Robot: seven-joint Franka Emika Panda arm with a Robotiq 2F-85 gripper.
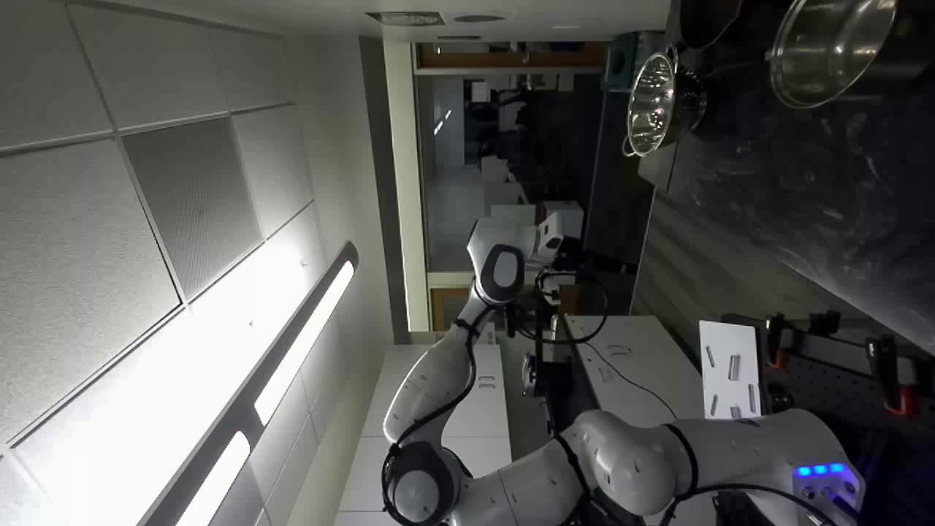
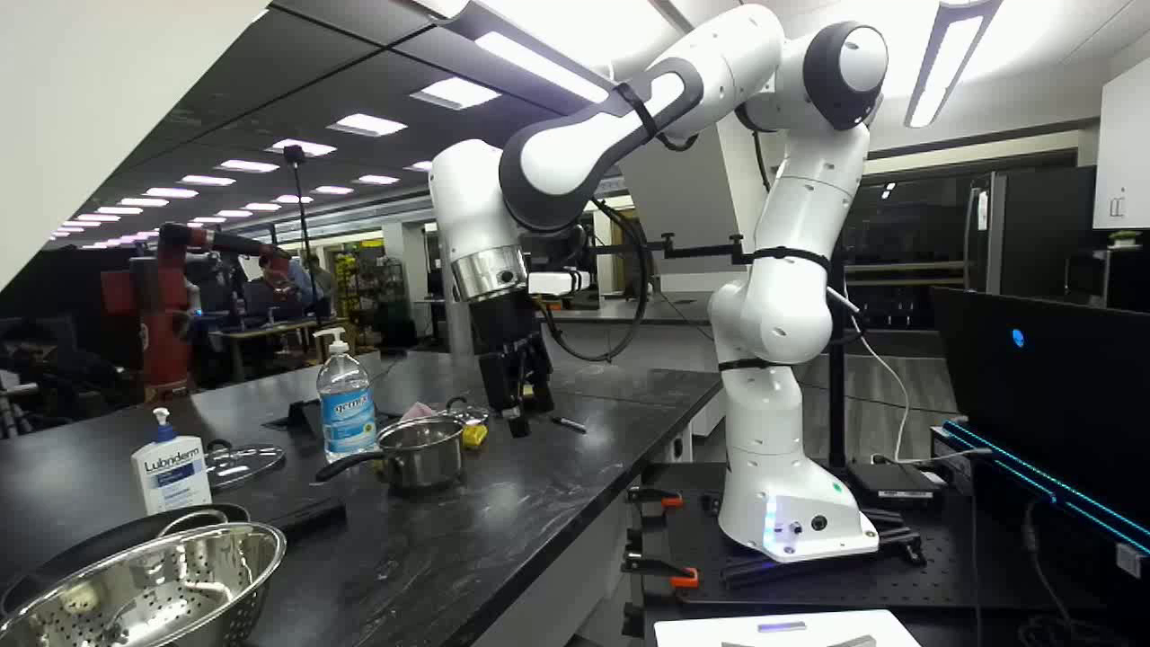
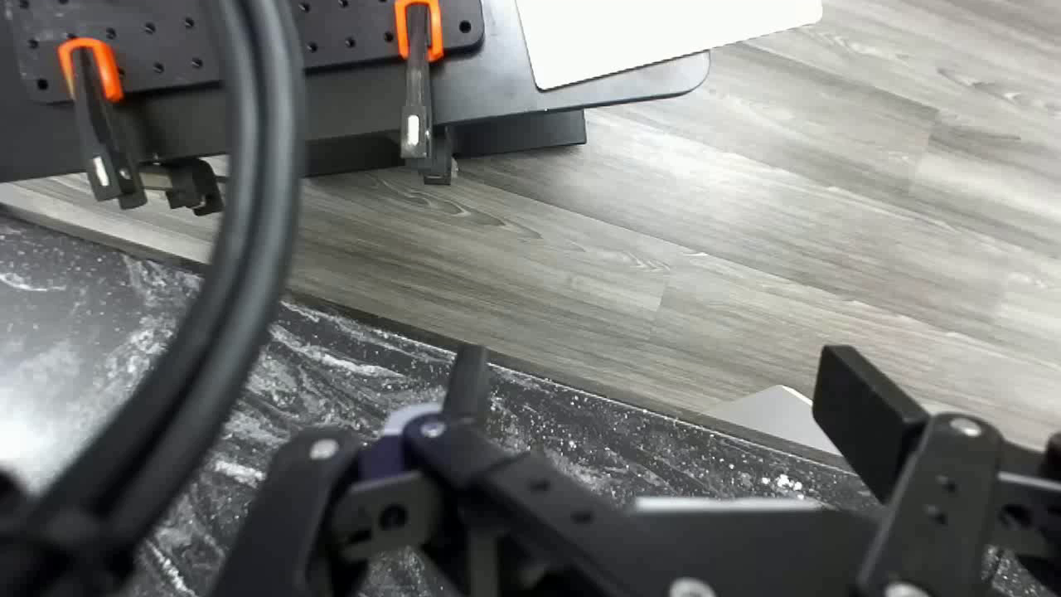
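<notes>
Lubriderm btl (image 2: pixel 172 478) nr metal colander (image 2: pixel 157 589), blk laptop (image 2: pixel 1051 386), gray flr (image 3: pixel 746 240), lit clg lt (image 1: pixel 304 342)

Readable in an exterior view: "Lubriderm" on the white pump bottle (image 2: pixel 175 476), "germ-x" on the blue label (image 2: pixel 349 424) of the clear pump bottle (image 2: pixel 345 395); finer print too blurry. Lit blue logo (image 2: pixel 1017 338) on the black laptop lid (image 2: pixel 1047 395).

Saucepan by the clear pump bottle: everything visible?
The saucepan looks like shiny metal, round, with a long black handle passing in front of the clear pump bottle in an exterior view; I can't tell if they touch. It stands upright, lidless, on the dark streaked countertop. The open gripper is apart from it.
</notes>
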